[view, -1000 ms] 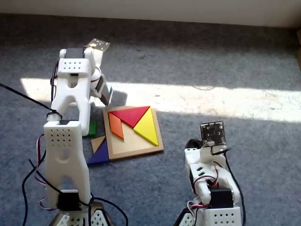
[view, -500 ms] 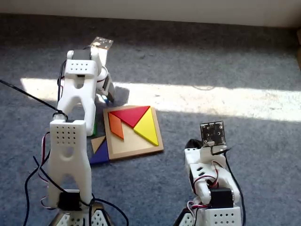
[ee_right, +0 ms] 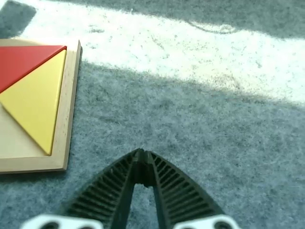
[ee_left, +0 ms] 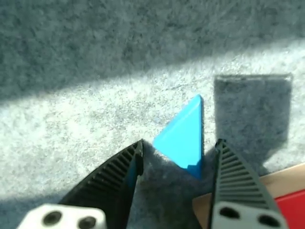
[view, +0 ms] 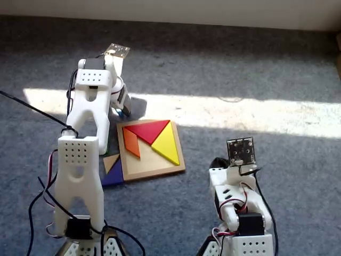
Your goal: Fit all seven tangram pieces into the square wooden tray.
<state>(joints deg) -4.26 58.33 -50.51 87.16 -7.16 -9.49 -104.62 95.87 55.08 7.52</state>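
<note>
The square wooden tray (view: pixel 180 160) lies on the carpet and holds a red triangle (view: pixel 146 130), a yellow triangle (view: pixel 167 143) and an orange parallelogram (view: pixel 131 142). My left gripper (ee_left: pixel 179 143) is open just beyond the tray's far left corner, low over a light blue triangle (ee_left: pixel 183 135) that lies between its fingers (ee_left: pixel 119 171). In the high view this gripper (view: pixel 121 104) hides most of that blue piece (view: pixel 126 112). My right gripper (ee_right: pixel 143 171) is shut and holds nothing, above bare carpet to the right of the tray (ee_right: pixel 69 102).
Left of the tray lie a small tan triangle (view: pixel 111 161) and a dark blue triangle (view: pixel 113 176). A green piece (view: pixel 106 145) peeks out from under the left arm. A band of sunlight (view: pixel 240 114) crosses the grey carpet.
The left arm has swung a little to the right and come down, bringing its open gripper over the light blue triangle. The right arm has not moved.
</note>
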